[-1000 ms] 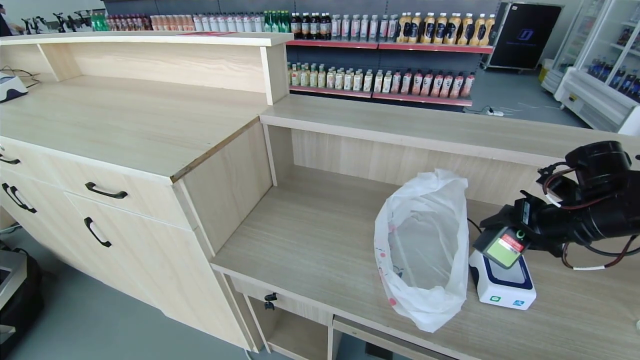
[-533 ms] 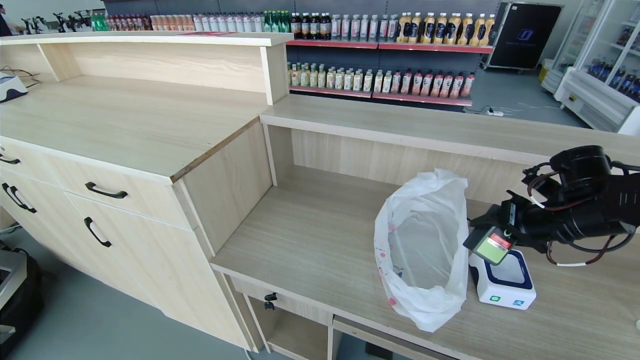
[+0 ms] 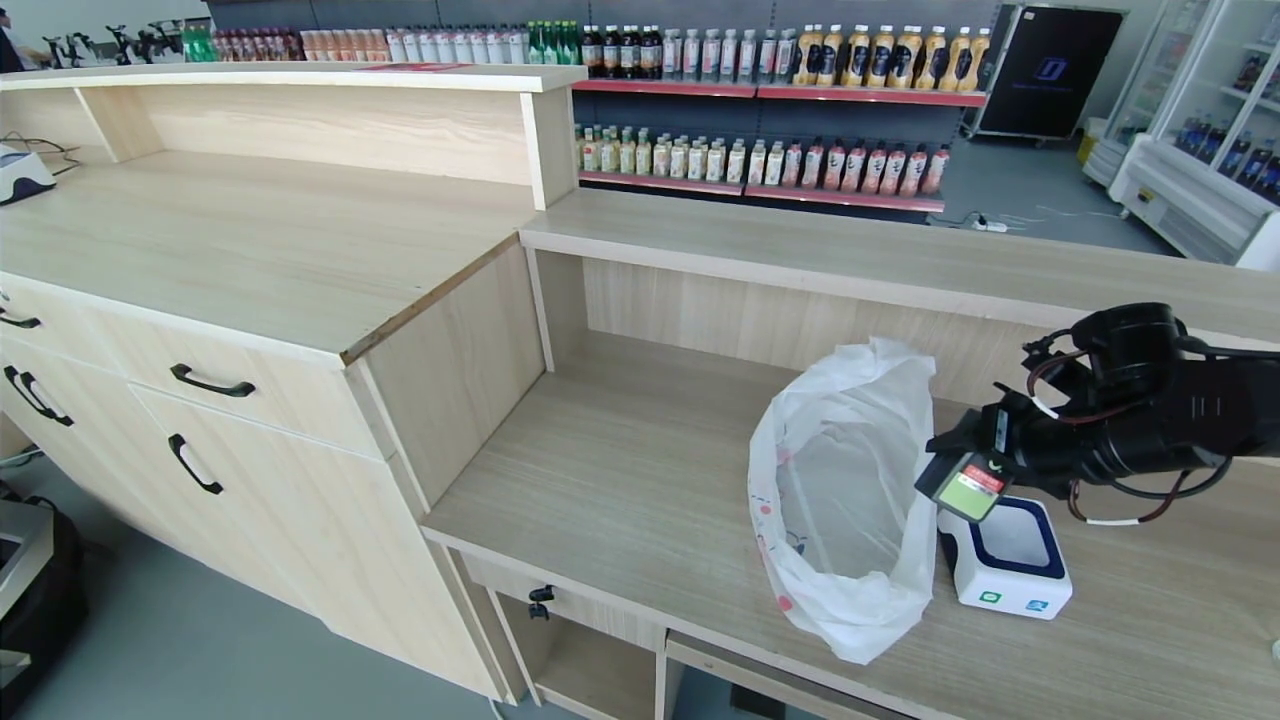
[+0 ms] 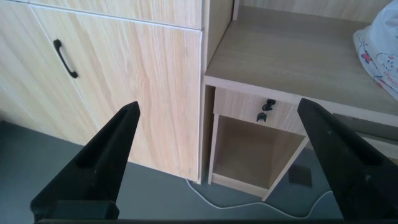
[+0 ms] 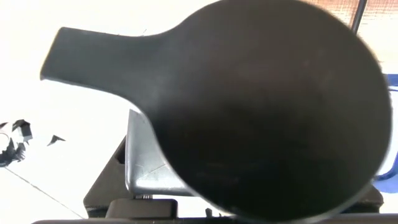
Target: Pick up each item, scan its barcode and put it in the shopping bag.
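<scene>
The white plastic shopping bag (image 3: 850, 500) lies open on the lower counter, and its edge shows in the left wrist view (image 4: 380, 50). Right beside it stands the white and blue barcode scanner (image 3: 1010, 565). My right gripper (image 3: 967, 472) is shut on a small dark item with a green and red label (image 3: 968, 492). It holds the item over the scanner's left edge, at the bag's right rim. Close up, the item (image 5: 261, 112) looks dark and rounded. My left gripper (image 4: 217, 168) hangs open and holds nothing, above counter height, facing the counter's open cubby.
The raised wooden counter (image 3: 250, 250) with drawers is on the left, and a ledge (image 3: 850, 250) runs behind the bag. Shelves of bottles (image 3: 760, 110) stand across the aisle. A lock (image 4: 266, 109) sits above the cubby.
My right gripper has carried the item leftward and slightly down, from above the scanner's window to the bag's right rim. The bag and scanner stayed put.
</scene>
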